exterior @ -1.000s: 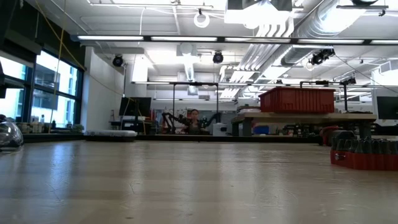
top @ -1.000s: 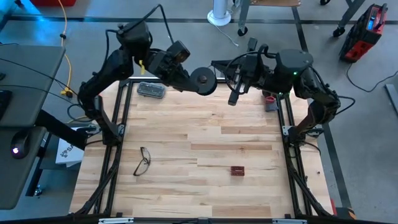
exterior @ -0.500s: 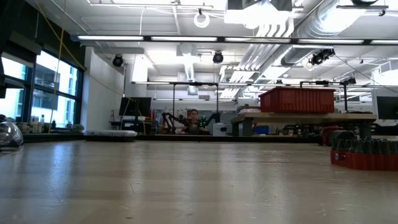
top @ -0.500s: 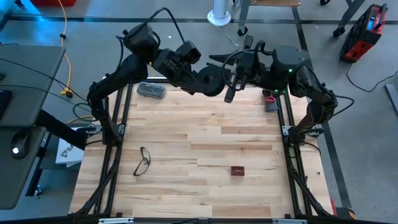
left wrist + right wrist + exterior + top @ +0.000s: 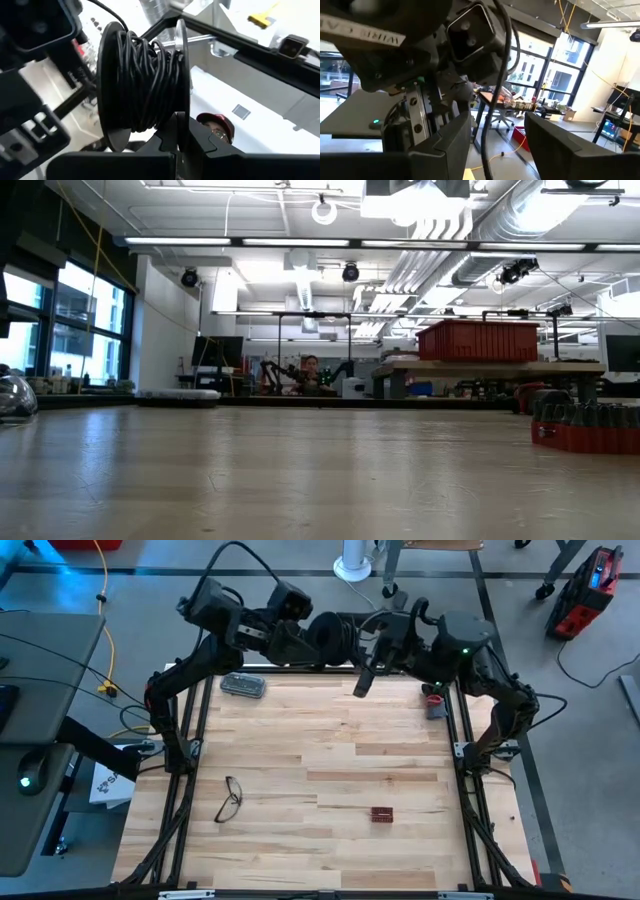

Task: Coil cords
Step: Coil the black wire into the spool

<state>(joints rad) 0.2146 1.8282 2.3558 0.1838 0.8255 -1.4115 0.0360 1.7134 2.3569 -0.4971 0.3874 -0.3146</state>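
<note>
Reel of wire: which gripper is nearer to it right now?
Left. The left gripper is clamped on the reel, holding it above the table's far edge. The right gripper hangs just beside it, jaws open, not on it.

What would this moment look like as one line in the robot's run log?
left gripper: shut on reel, raised over table's far edge | right gripper: open, beside it | wire: wound on reel | table: eyeglasses untouched

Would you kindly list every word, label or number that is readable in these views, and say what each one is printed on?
"WIRE CA…", dark capitals on a pale label strip, cut off at the picture's edge, on a dark housing close before the right wrist camera.
White sheet on the floor left of the table: dark marks, too small to read.
Reel held in the left gripper: no lettering visible.
Nothing else is legible.
</note>
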